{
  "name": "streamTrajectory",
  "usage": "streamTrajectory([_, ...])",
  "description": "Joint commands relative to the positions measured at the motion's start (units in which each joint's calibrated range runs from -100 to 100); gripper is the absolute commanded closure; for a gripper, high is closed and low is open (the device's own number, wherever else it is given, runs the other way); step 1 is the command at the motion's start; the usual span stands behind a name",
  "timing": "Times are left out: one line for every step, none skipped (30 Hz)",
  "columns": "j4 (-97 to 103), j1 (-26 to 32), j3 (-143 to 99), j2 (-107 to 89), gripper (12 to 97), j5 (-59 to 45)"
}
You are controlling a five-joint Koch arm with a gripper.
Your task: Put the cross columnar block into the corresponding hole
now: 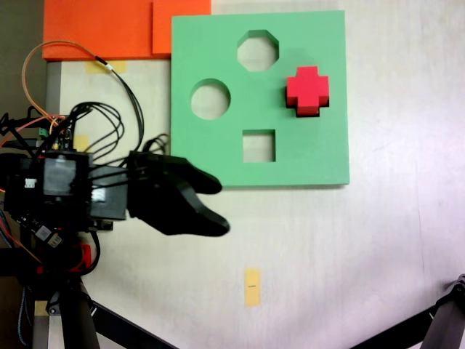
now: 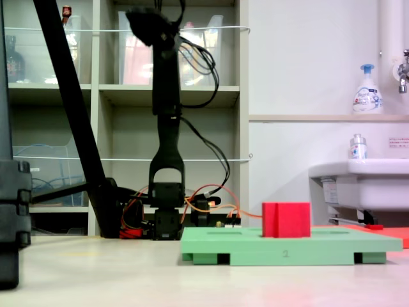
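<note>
Fixed views first, the one looking down: the red cross block (image 1: 307, 90) sits in the plus-shaped hole (image 1: 307, 110) on the right side of the green foam board (image 1: 218, 163), standing proud rather than flush, with the octagonal hole (image 1: 258, 50), round hole (image 1: 211, 99) and square hole (image 1: 259, 145) all vacant. The black gripper (image 1: 222, 204) hangs off the board's near left corner, well apart from the block, its two fingers spread and holding nothing.

From the low side view the block (image 2: 286, 219) rises well above the board (image 2: 281, 246), and the arm (image 2: 166, 128) is reared up high at the back, so the insertion looks essentially done. I'd judge any finishing touch should be a straight downward press on the block's top, keeping the arms of the cross aligned.

A faint "2" (image 2: 285, 254) marks the board's front edge. The pump bottle (image 2: 366, 89) by the sink (image 2: 358, 182) has a label, too small to read, I think.
</note>
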Motion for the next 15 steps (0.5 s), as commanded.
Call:
streamTrajectory([21.7, -0.5, -18.9, -13.4, 49.7, -1.1])
streamTrajectory([34.0, -0.9, -33.3, -21.4, 49.7, -2.1])
streamTrajectory([46.6, -1.2, -47.2, -29.1, 50.1, -3.8])
streamTrajectory([62.3, -1.3, -61.3, -36.6, 54.6, -6.0])
streamTrajectory([80.4, -1.1, -74.9, -43.4, 60.3, -8.4])
streamTrajectory([93.8, -0.8, -85.2, -46.4, 63.4, -8.9])
streamTrajectory([99.0, -0.6, -91.8, -46.4, 65.0, -9.1])
streamTrajectory([98.9, -0.2, -96.0, -46.4, 64.9, -9.5])
streamTrajectory([99.0, 0.9, -100.9, -46.4, 64.0, -10.7])
streamTrajectory([100.1, 2.1, -107.6, -46.4, 59.5, -12.9])
streamTrajectory([101.7, 2.1, -112.5, -46.4, 57.7, -14.0])
streamTrajectory([104.8, 2.1, -117.5, -46.4, 57.4, -14.7])
streamTrajectory([108.8, 2.2, -122.7, -46.4, 57.4, -15.4])
streamTrajectory([112.4, 2.2, -127.8, -46.4, 57.7, -16.1])
streamTrajectory([114.3, 2.1, -132.4, -46.4, 57.9, -17.0])
